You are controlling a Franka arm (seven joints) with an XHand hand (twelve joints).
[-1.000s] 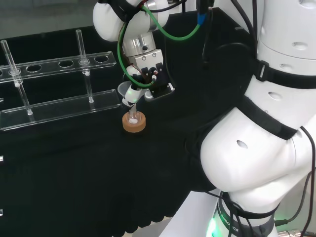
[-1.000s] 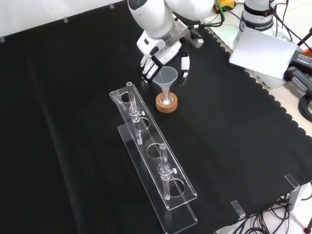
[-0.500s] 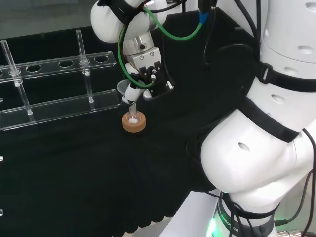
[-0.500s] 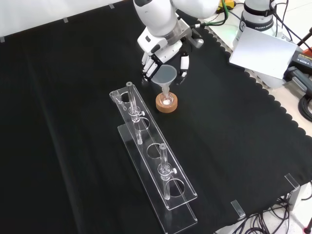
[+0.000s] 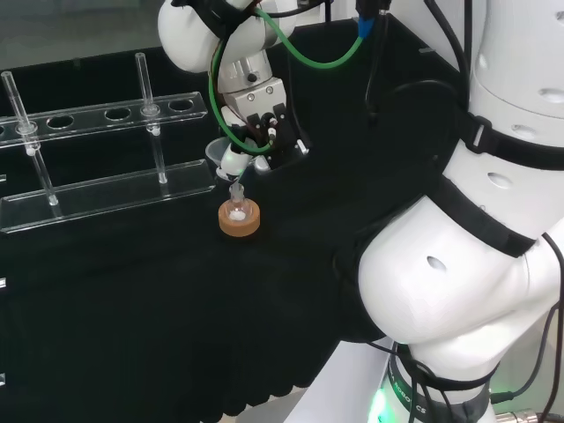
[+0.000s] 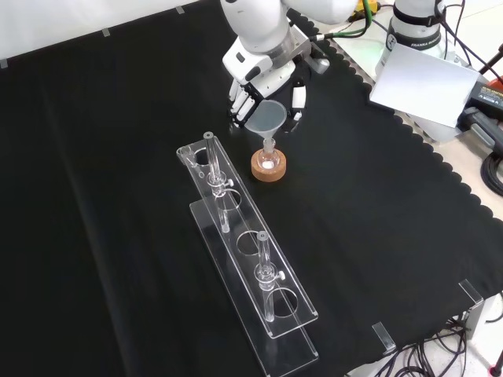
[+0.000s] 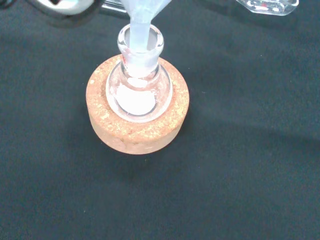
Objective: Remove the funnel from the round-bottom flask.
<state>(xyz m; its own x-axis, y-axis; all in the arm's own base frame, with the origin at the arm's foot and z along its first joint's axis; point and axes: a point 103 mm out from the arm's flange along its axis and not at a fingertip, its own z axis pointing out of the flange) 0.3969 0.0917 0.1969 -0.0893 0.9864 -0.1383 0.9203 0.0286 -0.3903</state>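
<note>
Clear funnel (image 6: 264, 118) pinched in robot hand (image 6: 262, 88), stem tip just inside flask (image 7: 139, 87) neck: mid-lift; next, straight up.

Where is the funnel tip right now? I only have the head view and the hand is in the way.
Observer: In the wrist view the funnel stem sits inside the neck of the round-bottom flask.
Operator: Is the flask lifting with it?
Observer: No sign of that; the wrist view shows it seated in the cork ring.
Operator: Does the hand have the funnel?
Observer: Yes, in the front view the hand has its fingers curled round the funnel's cone.
Operator: Anything inside the flask?
Observer: The wrist view shows something white at its bottom; I cannot tell what it is.
</note>
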